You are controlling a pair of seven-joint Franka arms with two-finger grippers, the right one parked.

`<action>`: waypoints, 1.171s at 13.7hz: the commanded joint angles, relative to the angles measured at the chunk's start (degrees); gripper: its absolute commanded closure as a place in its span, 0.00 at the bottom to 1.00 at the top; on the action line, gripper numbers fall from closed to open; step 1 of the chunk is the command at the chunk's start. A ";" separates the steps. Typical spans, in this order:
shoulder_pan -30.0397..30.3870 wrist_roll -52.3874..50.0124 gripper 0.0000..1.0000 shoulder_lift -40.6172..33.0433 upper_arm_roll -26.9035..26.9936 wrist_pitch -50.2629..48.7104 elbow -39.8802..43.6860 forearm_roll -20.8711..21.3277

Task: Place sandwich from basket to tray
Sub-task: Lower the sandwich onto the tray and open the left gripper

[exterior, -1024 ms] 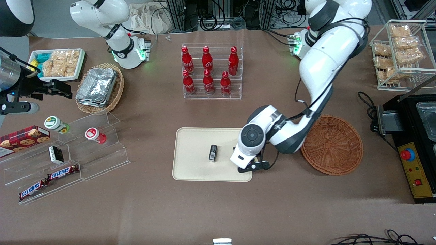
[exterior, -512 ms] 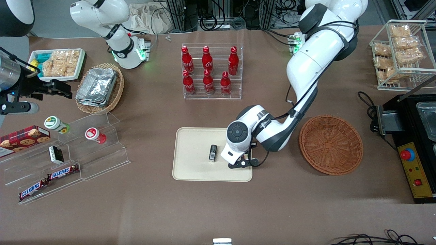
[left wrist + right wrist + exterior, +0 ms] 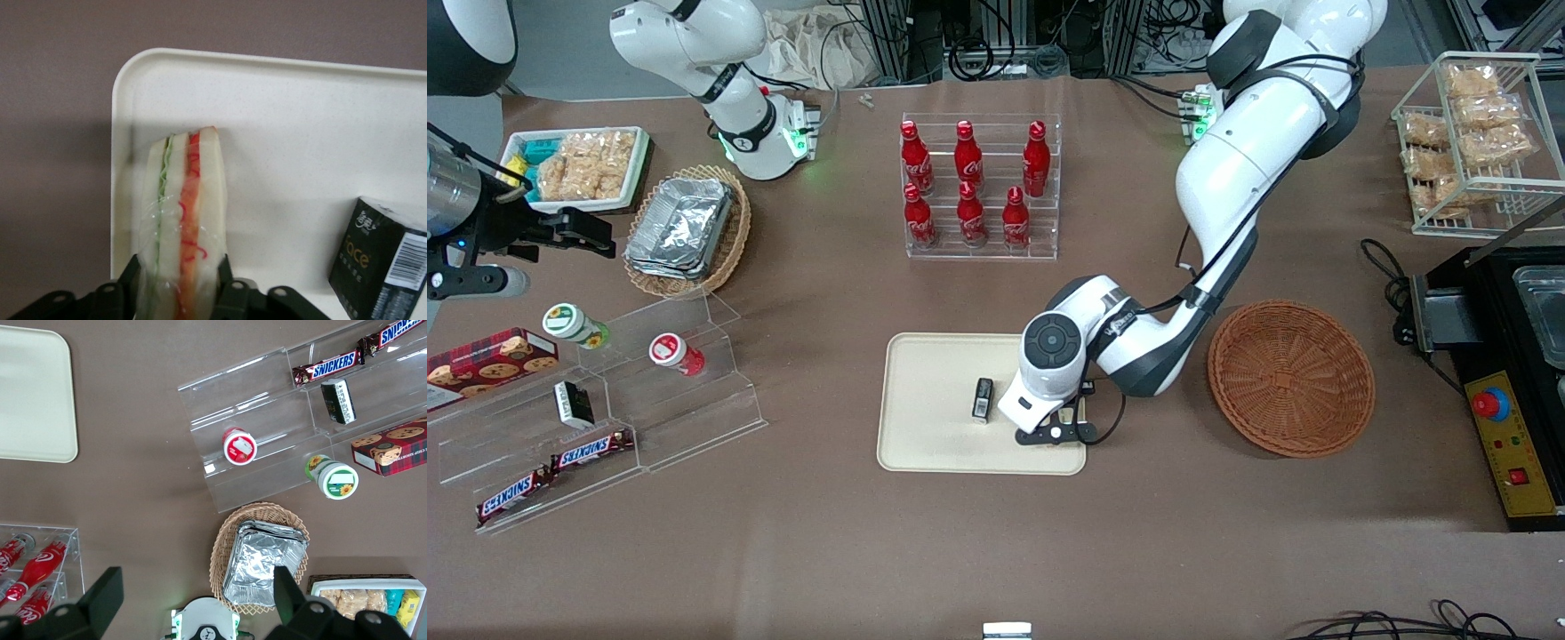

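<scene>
The left arm's pincer hung low over the tray, at the end of it that lay nearer the basket. In the wrist view its two black fingers were opening from the flat sides of the sandwich, which stood on edge between them, wrapped in clear film, with a green strip and an orange-red strip of filling running along its upturned face between the pale bread slices. The sandwich sat above the cream tray close to one rounded corner; whether its lower tip touched the tray surface could not be told. In the front view the arm's wrist hid the sandwich, and only the black pincer showed beneath the white housing.

A small black box with a barcode stood on the tray just beside the sandwich, apart from it; in the front view the same box lay near the tray's middle. The round reddish-brown wicker basket sat on the brown table toward the working arm's end, near the tray but not touching it, with nothing visible inside.

Farther from the front camera than the tray stood a clear rack of red cola bottles. Toward the parked arm's end lay a tan wicker basket with foil containers.
</scene>
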 commanded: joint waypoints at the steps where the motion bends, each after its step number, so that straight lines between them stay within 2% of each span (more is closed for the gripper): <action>1: -0.41 0.68 0.00 0.32 0.16 -0.36 1.63 0.42; 3: -0.06 0.68 0.00 -0.47 0.16 -1.49 1.64 -0.01; 8: 4.59 0.77 0.00 -8.98 0.16 -7.29 1.64 -9.32; 11: 9.77 0.77 0.00 -13.99 -0.01 -10.45 1.55 -14.24; 14: 11.87 1.29 0.00 -19.88 0.16 -20.63 0.94 -13.64; 16: 15.57 1.38 0.01 -25.57 0.16 -20.31 -4.31 -13.99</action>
